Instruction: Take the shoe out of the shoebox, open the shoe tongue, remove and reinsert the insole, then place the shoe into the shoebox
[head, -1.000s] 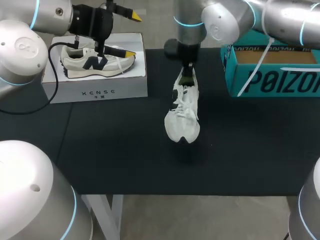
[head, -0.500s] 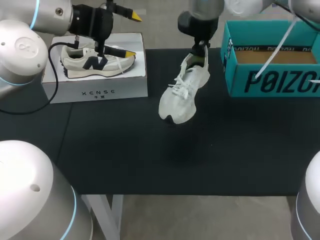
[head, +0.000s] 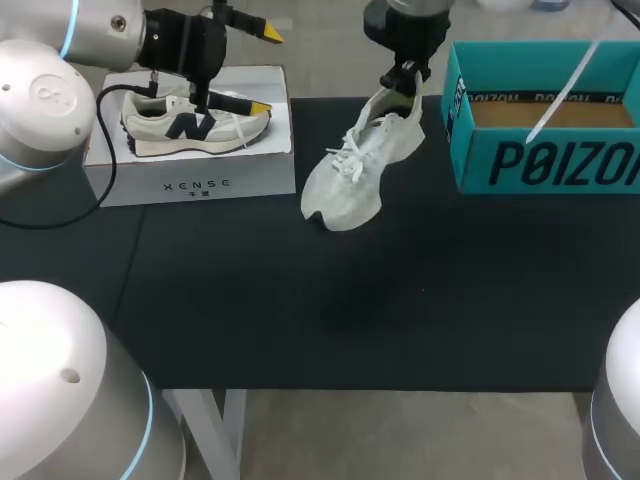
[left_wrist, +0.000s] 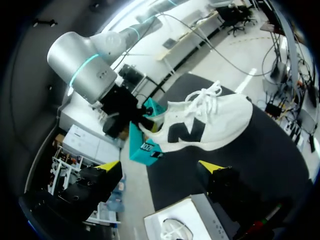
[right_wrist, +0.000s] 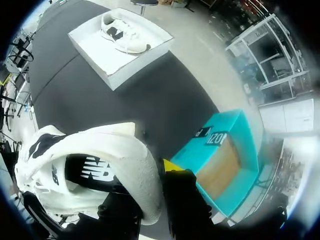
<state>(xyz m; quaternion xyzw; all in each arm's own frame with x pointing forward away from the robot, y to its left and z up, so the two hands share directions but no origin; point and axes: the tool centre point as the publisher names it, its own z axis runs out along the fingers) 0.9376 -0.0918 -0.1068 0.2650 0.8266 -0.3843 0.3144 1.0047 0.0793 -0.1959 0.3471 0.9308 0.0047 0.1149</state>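
Shoe (head: 358, 170), heel collar clamped in right gripper (head: 400, 82), has been lifted higher and now hangs roughly level just beside the teal shoebox, so final placement looks under way; left gripper (head: 266, 70) spread wide, empty.

Two shoes (head: 358, 172) (head: 150, 126); two boxes (head: 545, 165) (head: 200, 186)

The head view looks down from above and behind; both wrist views, nearer, share the shoe (head: 365, 160) and shoebox (head: 540, 165).
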